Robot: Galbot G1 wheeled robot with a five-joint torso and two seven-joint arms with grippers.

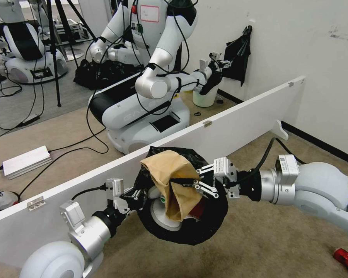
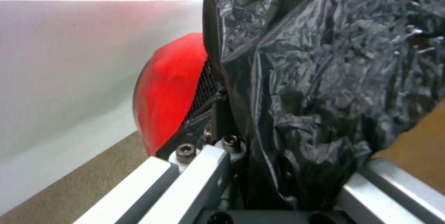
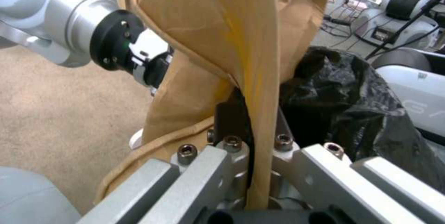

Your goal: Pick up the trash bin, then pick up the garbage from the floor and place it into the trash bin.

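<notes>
- The left gripper (image 1: 133, 192) holds the bin (image 1: 205, 227) off the floor beside the white board (image 1: 239, 123), jaws pinching the rim and black liner (image 2: 324, 78) — the red body (image 2: 171, 92) shows just past one finger.
- The right gripper (image 1: 189, 184) is over the bin's mouth, jaws pressed together on a fold of the tan paper bag (image 1: 170, 173).
- The bag hangs half in, half out: its lower end is inside the liner among white litter, its top bulges above the rim.
- Risk: opened here, the bag may catch on the rim and tip out onto the carpet (image 1: 266, 239), since much of it sits above the opening.
- Risk: the bin is tilted and held by one edge — pushing the bag down could slip the liner or twist the bin free.
- A red can (image 1: 346, 258) lies on the floor, not yet collected.
</notes>
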